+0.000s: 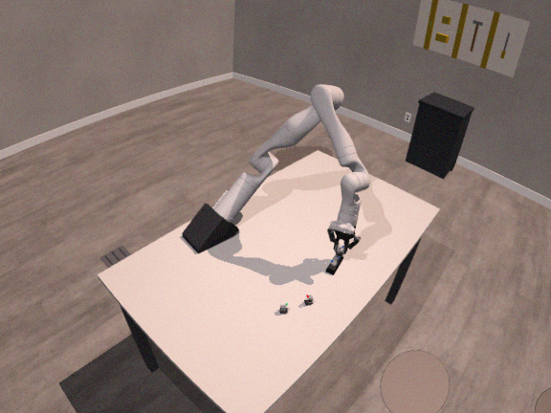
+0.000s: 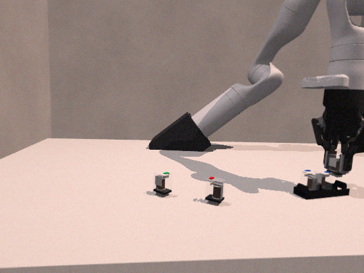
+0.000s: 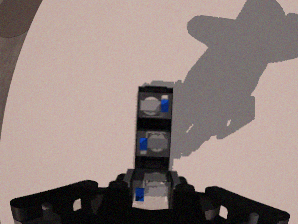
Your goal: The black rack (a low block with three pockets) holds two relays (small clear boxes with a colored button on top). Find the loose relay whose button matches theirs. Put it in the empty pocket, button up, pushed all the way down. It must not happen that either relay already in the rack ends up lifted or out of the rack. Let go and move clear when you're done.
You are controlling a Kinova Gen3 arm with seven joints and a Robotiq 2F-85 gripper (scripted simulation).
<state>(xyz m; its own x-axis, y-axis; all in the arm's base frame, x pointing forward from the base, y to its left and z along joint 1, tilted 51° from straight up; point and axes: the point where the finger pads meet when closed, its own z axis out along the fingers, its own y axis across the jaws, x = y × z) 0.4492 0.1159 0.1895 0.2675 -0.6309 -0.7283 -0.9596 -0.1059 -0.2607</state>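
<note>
Top view: the gripper (image 1: 341,249) is poised just above the far end of the black rack (image 1: 333,266) on the table (image 1: 191,306). A green-button relay (image 1: 283,309) and a red-button relay (image 1: 308,299) are set apart from the rack, nearer the table's front.

Exterior view: the blue-button relay (image 2: 334,163) is clamped between the narrowly parted fingers, its base just above the rack's right pocket, not seated.

Wrist view: two blue-button relays (image 3: 154,123) are seen in the far pockets; the held relay is lined up over the nearest one.
</note>
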